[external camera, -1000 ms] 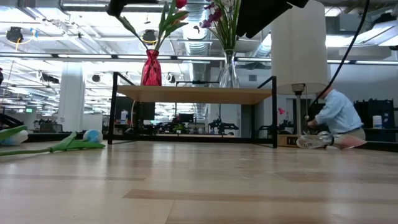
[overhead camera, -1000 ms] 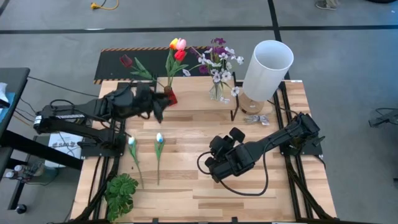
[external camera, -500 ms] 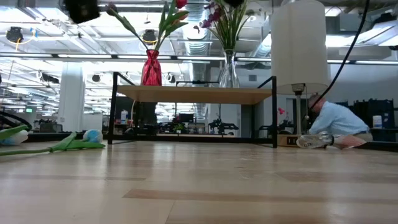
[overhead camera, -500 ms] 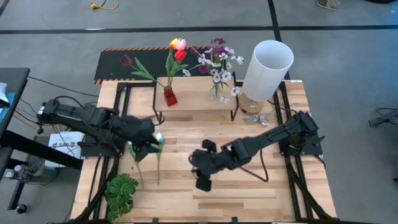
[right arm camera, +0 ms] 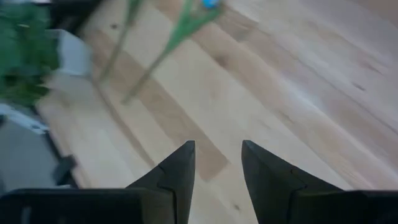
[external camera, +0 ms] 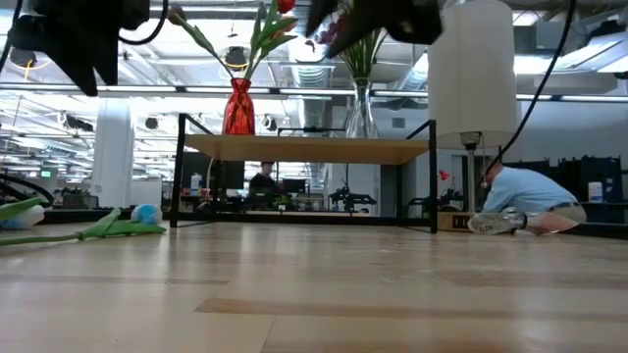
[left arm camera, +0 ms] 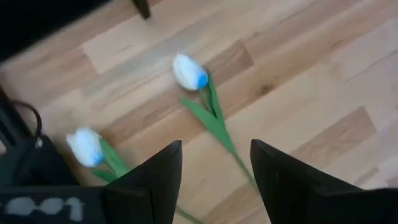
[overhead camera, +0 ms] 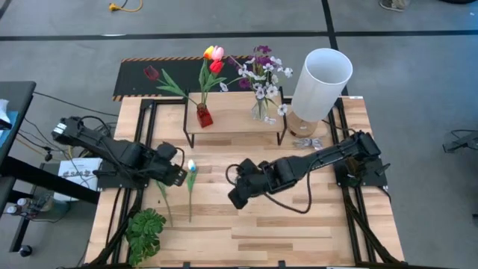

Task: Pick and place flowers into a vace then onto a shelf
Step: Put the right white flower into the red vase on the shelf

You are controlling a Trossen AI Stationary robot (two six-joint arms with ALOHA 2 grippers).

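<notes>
Surface [overhead camera: 299, 224]: we see a pale wooden plank top from above, with both dark arms over it.
Shelf [overhead camera: 235, 112]: a low bench with a pale top on thin black legs stands at the far middle of the surface; in the low view [external camera: 314, 149] we see it side-on.
Red vase [overhead camera: 203, 116]: it stands upright on the left part of the shelf and holds red, orange and pink tulips [overhead camera: 213, 56] and a dark maroon tulip [overhead camera: 151, 72] that leans far left.
Glass vase [overhead camera: 259, 110]: it stands on the right part of the shelf, with the purple and white blossoms [overhead camera: 261, 71] in it.
White tulips: two lie flat on the surface at near left, side by side, stems pointing toward the near edge; one [overhead camera: 191, 166] is just right of the left hand, the other [overhead camera: 160, 187] is partly hidden under it. The left wrist view shows both heads [left arm camera: 188, 71] [left arm camera: 85, 146].
Left hand [overhead camera: 176, 173]: we find it above the two white tulips, its fingers [left arm camera: 155, 180] spread apart and holding nothing.
Right hand [overhead camera: 235, 196]: it hangs over the middle of the surface, right of the tulips, fingers [right arm camera: 177, 177] parted with bare wood between them, empty.
Leafy plant [overhead camera: 146, 233]: it lies at the near left corner.
White lamp [overhead camera: 320, 86]: it stands at far right, beside the shelf.
Person [external camera: 530, 196]: seen crouched in the room beyond.
</notes>
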